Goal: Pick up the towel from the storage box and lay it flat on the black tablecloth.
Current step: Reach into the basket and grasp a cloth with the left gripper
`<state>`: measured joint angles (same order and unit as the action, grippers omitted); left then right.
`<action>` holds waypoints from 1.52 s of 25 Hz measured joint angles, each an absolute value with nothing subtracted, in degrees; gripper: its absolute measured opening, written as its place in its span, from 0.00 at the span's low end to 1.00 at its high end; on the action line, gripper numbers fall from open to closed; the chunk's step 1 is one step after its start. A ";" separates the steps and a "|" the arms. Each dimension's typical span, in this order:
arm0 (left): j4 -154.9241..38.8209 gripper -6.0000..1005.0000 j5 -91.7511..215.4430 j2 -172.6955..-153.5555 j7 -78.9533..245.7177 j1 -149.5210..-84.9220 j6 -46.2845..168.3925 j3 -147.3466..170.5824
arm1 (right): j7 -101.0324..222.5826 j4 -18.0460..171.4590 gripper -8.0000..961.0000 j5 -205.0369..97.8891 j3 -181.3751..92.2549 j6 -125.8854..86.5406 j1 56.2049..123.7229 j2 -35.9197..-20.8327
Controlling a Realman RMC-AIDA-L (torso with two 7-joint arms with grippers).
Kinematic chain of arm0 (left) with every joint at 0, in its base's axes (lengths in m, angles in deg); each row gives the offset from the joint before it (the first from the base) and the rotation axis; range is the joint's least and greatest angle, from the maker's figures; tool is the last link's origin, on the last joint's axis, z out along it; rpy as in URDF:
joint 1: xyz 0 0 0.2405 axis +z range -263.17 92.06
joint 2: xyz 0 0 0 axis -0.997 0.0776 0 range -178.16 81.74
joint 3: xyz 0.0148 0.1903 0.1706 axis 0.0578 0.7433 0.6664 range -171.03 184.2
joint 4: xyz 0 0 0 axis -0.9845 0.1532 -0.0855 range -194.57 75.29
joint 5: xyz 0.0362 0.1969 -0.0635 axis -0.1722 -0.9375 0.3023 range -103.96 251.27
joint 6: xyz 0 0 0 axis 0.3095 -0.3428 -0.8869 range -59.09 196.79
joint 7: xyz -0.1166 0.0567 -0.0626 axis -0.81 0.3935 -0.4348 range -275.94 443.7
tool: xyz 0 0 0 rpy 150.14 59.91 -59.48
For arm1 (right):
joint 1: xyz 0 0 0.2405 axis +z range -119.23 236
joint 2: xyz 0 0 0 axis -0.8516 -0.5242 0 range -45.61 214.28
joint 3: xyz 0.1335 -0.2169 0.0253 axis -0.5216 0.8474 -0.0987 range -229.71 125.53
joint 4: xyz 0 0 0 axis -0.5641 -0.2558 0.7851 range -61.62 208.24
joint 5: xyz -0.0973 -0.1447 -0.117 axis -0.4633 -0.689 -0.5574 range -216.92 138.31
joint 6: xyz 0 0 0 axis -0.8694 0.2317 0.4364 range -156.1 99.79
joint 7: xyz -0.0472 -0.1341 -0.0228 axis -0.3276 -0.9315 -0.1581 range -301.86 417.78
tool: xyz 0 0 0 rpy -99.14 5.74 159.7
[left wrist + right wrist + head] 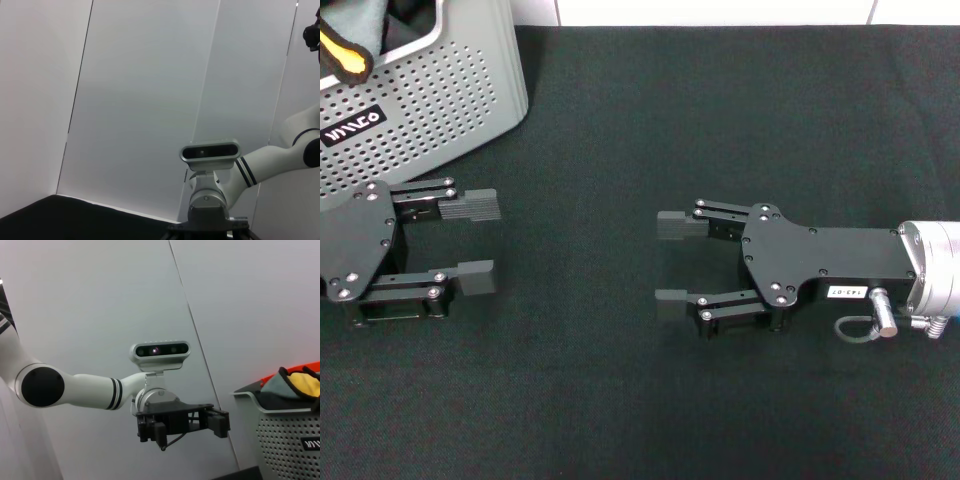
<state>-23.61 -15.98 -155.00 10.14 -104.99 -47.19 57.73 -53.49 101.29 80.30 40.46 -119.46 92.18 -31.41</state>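
While the towel sits in the storage box beyond my left claw, both claws, right claw included, gape wide and empty over the black tablecloth; nothing is done yet.

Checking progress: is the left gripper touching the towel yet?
Apart. In the head view the left gripper sits open over the black tablecloth, while the towel is inside the storage box.

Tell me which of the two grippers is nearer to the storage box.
The left gripper: its open fingers lie just below the storage box, while the right gripper rests mid-tablecloth, far away.
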 joint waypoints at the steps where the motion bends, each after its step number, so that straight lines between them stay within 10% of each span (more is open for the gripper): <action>1: -23.60 0.69 -15.92 -155.00 10.14 -105.01 -47.18 57.74 | -53.49 101.30 0.91 80.31 40.46 -119.30 92.20 -31.41; 16: -23.29 0.69 -14.67 -155.79 9.78 -105.10 -47.00 57.09 | -53.71 100.92 0.90 80.35 40.46 -118.94 91.97 -31.49; 28: 29.11 0.70 -26.28 -164.65 -15.24 -103.45 -33.61 45.27 | -58.69 97.58 0.90 80.04 35.48 -112.87 86.42 -31.29; 38: 48.60 0.69 -51.77 -167.51 -22.20 -105.95 -16.49 45.91 | -61.50 96.13 0.89 80.56 34.30 -112.96 83.74 -31.74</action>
<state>48.60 -51.77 -167.51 -22.20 -105.95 -16.49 45.91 -61.50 96.13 80.56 34.30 -112.96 83.74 -31.74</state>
